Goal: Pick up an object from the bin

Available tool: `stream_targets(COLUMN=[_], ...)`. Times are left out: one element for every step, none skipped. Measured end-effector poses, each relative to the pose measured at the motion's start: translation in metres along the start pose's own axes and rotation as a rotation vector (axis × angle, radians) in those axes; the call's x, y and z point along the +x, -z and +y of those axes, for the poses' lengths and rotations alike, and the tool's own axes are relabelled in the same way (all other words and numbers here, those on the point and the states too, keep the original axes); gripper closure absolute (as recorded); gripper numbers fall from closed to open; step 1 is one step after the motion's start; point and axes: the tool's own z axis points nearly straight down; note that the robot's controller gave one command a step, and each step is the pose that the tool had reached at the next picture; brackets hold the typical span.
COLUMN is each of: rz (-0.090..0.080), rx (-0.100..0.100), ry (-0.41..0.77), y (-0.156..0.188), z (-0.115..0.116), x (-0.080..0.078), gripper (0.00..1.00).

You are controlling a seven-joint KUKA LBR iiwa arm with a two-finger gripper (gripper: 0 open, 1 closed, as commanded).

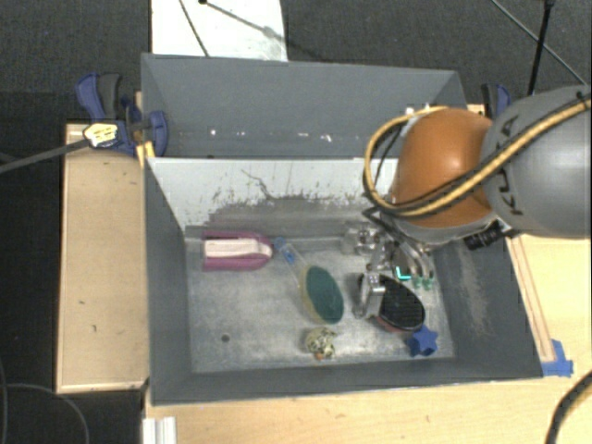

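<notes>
My gripper (370, 294) hangs low in the right part of the bin, under the arm's orange cover. Right beside it, touching or nearly so, lies a black oval thing with a red rim (403, 311). To the gripper's left lies a dark green oval brush (324, 292) with a pale blue handle that points up and left. A small blue piece (423, 342) sits near the front right corner, just below the black oval.
A pink and purple block (237, 252) lies at the back left of the floor. A small speckled lump (321, 342) rests near the front wall. The arm reaches in over the bin's right wall.
</notes>
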Motion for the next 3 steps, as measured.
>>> stream_targets(rz=[0.004, -0.001, -0.013], rx=[0.001, -0.001, -0.002], ry=[-0.35, -0.35, -0.36], y=[-0.074, -0.071, 0.069], z=[0.021, 0.021, 0.008], x=[0.004, 0.003, 0.022], gripper=[0.0, 1.0, 1.0])
